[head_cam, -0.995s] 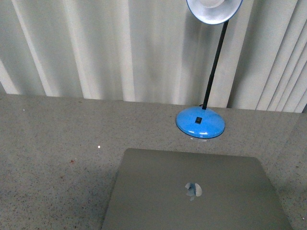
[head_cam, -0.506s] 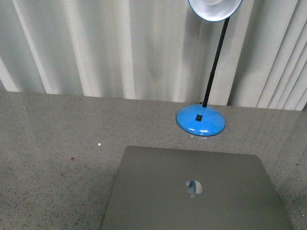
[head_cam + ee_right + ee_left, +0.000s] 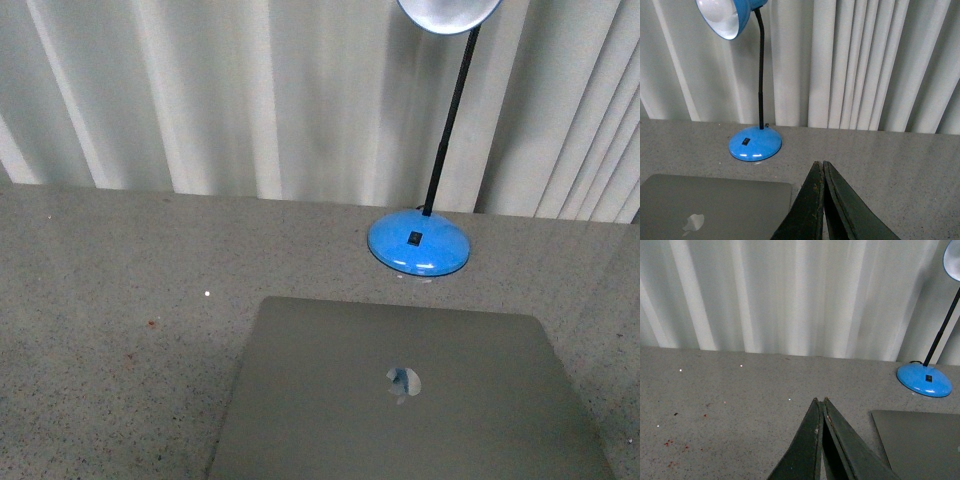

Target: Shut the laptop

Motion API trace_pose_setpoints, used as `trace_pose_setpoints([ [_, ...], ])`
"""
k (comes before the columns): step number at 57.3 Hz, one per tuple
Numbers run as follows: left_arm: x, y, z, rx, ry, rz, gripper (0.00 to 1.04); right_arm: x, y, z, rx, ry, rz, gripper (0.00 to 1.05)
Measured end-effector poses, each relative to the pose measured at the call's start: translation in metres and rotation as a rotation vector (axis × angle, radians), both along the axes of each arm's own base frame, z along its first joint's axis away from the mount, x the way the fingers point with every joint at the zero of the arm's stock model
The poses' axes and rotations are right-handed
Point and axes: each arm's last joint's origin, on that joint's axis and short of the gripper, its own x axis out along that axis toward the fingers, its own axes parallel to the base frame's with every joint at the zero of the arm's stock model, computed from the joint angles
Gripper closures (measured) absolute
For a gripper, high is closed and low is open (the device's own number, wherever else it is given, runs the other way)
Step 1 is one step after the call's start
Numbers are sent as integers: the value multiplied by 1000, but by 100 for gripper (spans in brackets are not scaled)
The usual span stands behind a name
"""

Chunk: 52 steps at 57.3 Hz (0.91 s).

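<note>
Left gripper [image 3: 820,402]: fingers pressed together with nothing between them, tips at the lower middle of the left wrist view, hanging over bare counter.
Right gripper [image 3: 820,165]: jaws likewise together and empty, tips at the lower middle of the right wrist view.
Laptop [image 3: 405,395]: lid down flat with the apple logo facing up, filling the lower centre and lower right of the front view; from where I stand it looks shut already.
Lamp [image 3: 418,246]: blue base just beyond the laptop's far edge, its black neck rising to a shade at the top of the frame.
Counter [image 3: 120,290]: grey speckled stone, with pale vertical blinds behind it.
Laptop against the grippers: in the left wrist view the lid sits at lower right, beside the fingers and apart from them; in the right wrist view it sits at lower left, its corner near the fingers but not touching.
Doing it well: I'd judge the closing done, so keep both arms clear of the lid and lamp, and avoid dragging fingertips across the metal.
</note>
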Motion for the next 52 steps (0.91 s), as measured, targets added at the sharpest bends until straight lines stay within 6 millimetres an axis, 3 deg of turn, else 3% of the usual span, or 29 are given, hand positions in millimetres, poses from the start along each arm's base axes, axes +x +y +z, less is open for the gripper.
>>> trace_pose_setpoints([
  [12,-12,0,-3,0,5,0,101,-4,0,-1,0,3,0,102],
  [25,-12,0,-3,0,6,0,101,-15,0,-3,0,8,0,102],
  [41,-12,0,-3,0,6,0,101,-16,0,-3,0,7,0,102],
  [52,-12,0,-3,-1,6,0,70,-16,0,-3,0,6,0,70],
])
